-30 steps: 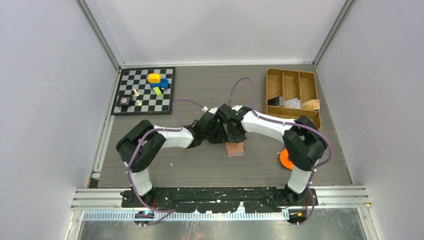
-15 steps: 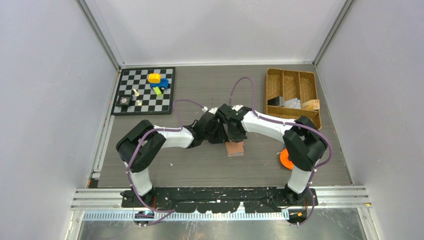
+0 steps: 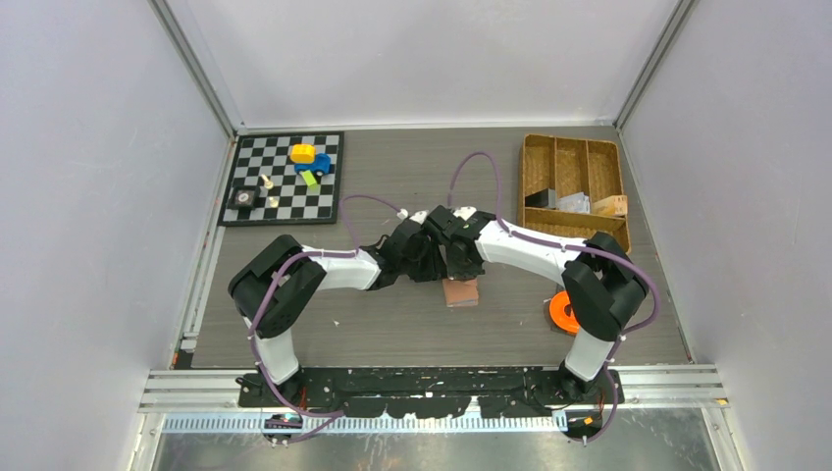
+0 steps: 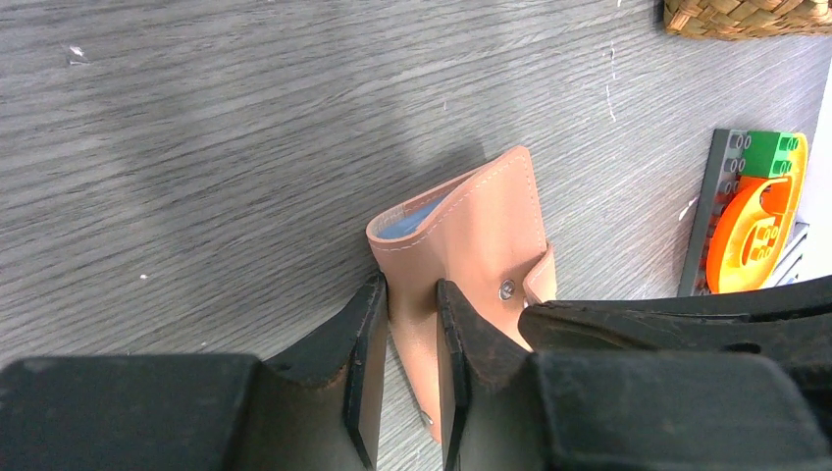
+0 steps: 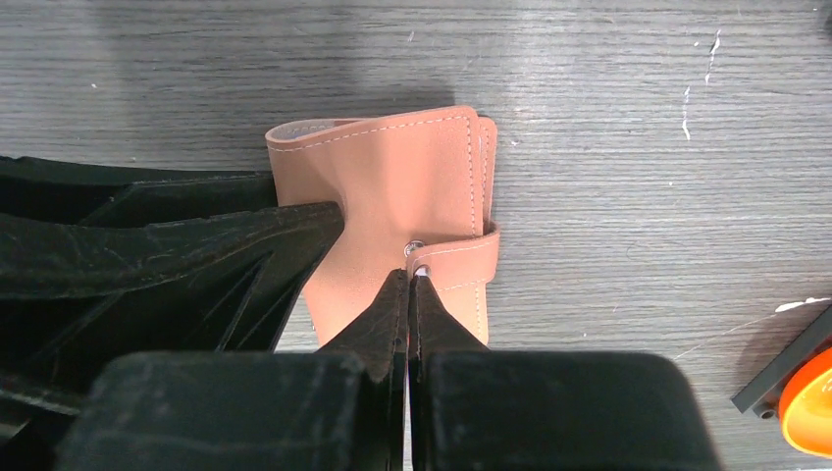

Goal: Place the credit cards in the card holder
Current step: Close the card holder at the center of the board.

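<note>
Card holder point(image 3: 460, 291) lies mid-table between the two arms, well apart from the wicker tray point(image 3: 569, 138) at far right. It is half folded. One leaf stands up off the wood, and the strap with its snap wraps over the right edge.

Left gripper point(image 4: 410, 294): narrow, clamped on the folded left side, one finger on each side of the leather.
Right gripper point(image 5: 409, 280): fingers pressed flat together, tips right at the snap stud. Cannot tell whether any strap is caught between them.

Credit cards: none surely seen by the holder. A pale blue edge point(image 4: 405, 222) shows in the mouth of the fold; card or lining, cannot tell. Dark and pale flat things sit in the tray, too small to name.

Risks, as judged:
- The closed tips may skate off the small round stud. The holder then stays folded and the slots stay out of reach.
- A pull on the strap works against a hold on the folded left side. The leather may slip free, or the whole holder may drag across the wood toward the orange disc point(image 4: 755, 235).
- The two sets of fingers work just beside each other. A small sideways move could knock them together.
- Tipping the fold could let whatever sits inside slide out.
</note>
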`<state>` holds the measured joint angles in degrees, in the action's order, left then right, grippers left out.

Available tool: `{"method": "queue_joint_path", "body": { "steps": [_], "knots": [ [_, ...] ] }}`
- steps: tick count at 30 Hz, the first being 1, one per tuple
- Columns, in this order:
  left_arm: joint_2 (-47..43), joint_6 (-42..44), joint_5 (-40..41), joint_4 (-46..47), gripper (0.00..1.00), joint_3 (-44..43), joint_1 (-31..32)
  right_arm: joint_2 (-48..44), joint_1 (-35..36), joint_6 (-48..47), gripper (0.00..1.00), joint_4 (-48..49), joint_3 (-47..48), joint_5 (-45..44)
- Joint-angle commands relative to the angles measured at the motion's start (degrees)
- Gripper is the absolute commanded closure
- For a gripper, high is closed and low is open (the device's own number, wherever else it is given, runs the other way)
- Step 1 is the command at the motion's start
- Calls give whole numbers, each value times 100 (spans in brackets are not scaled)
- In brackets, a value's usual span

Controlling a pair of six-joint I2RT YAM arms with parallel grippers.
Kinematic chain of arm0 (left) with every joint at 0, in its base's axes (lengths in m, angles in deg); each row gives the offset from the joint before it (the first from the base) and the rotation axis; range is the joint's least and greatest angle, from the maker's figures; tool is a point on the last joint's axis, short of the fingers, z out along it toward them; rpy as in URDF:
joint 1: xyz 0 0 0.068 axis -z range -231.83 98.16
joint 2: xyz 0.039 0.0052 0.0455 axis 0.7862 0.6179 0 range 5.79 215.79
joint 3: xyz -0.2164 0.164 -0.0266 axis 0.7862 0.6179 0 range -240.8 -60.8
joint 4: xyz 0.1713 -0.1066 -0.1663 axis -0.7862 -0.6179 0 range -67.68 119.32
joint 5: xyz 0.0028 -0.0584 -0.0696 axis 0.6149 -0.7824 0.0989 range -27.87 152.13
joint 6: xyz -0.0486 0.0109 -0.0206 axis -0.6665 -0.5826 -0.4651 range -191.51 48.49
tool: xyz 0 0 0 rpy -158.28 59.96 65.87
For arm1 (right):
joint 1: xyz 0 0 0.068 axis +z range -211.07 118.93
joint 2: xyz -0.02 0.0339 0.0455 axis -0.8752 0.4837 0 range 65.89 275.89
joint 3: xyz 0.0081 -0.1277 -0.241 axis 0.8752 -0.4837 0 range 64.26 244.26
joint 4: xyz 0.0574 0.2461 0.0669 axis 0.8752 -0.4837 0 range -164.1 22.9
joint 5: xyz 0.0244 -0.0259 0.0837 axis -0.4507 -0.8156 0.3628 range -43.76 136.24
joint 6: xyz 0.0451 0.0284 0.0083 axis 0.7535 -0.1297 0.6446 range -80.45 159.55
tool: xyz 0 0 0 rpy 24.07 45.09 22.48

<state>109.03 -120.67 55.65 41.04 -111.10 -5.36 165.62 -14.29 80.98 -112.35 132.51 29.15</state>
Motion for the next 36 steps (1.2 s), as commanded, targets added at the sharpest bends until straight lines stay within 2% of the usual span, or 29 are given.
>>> {"method": "queue_joint_path", "body": {
  "steps": [1, 18, 36],
  "knots": [
    [324, 248, 50, -707, 76, 14, 89, -128, 186, -20, 100, 9, -31, 153],
    [276, 248, 65, -723, 77, 42, 90, 233, 184, -1, 99, 178, -174, -218],
    [315, 250, 51, -733, 77, 4, 91, 172, 191, 14, 100, -57, -220, -73]
  ]
}}
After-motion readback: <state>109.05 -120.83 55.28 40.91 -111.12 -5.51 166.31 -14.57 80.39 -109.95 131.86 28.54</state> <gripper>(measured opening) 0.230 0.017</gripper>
